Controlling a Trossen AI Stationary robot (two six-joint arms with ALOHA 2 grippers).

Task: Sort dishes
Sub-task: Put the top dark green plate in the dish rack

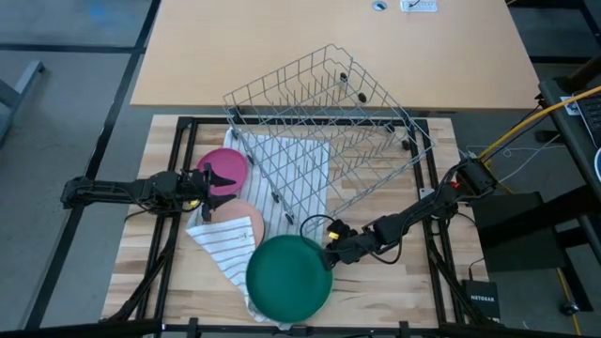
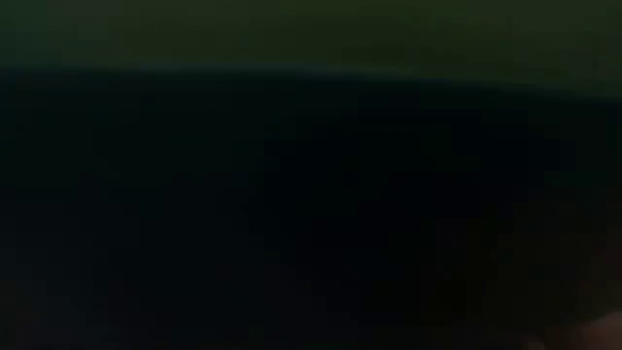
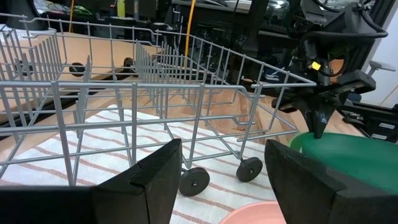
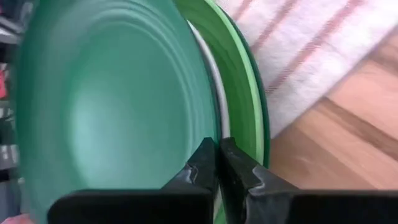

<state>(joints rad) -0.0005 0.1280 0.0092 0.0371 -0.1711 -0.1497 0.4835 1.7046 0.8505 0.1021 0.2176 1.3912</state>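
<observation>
A dark green plate (image 1: pixel 288 275) lies near the table's front edge on top of a light green plate, partly over a white striped cloth (image 1: pixel 225 246). My right gripper (image 1: pixel 331 255) is shut on the dark green plate's right rim. A peach-pink plate (image 1: pixel 235 221) rests on the cloth, and a magenta plate (image 1: pixel 223 167) lies beyond it. My left gripper (image 3: pixel 224 186) stands open and level beside the magenta plate, with nothing between its fingers. The low view is dark, blocked by something close to it. My right gripper pinches the dark green plate's rim (image 4: pixel 211 127) at its right side between its two fingers (image 4: pixel 202 158). The fingers come slanting down from the table's right. One finger lies on the plate's upper face. The plate sits over the light green plate.
A tilted wire rack (image 1: pixel 324 131) on small wheels stands at the table's far middle, partly over the cloth. Bare wood (image 1: pixel 394 291) shows at the front right. Cables and a box (image 1: pixel 484 300) lie off the table's right side.
</observation>
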